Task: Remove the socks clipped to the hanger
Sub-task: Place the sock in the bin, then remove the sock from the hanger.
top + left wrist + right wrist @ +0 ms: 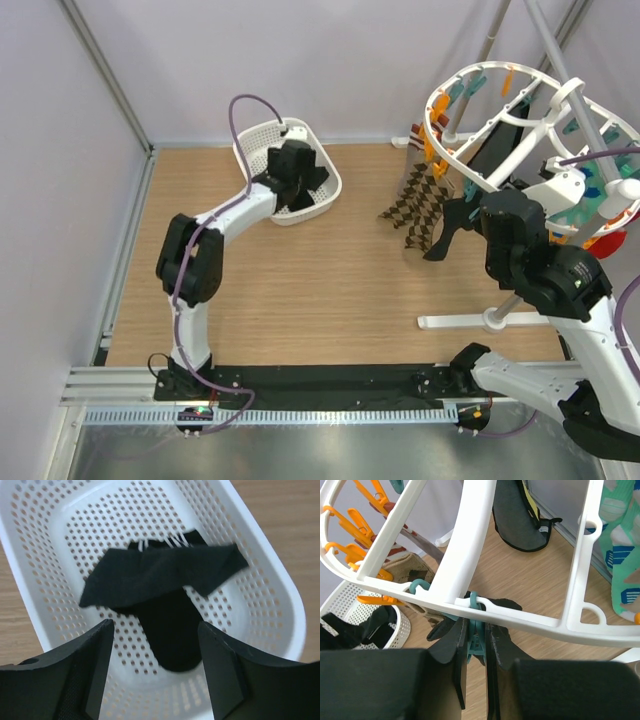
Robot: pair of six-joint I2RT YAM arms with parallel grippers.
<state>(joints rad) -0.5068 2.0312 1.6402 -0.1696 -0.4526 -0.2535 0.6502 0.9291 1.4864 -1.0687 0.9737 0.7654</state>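
Right gripper [476, 656] clamps teal peg [475, 631], partly hiding sock [504, 605].

Two robot arms, the left arm [190, 265] and the right arm [545, 275]; one white oval hanger [480, 525]; one white perforated basket [252, 140] holding what look like two black socks [165, 580]. Hanging: seemingly two diamond-checked socks [412, 205], one black sock [440, 240], one teal sock [620, 550], one teal peg [476, 637] seen close; orange pegs [375, 600] too bunched to count.
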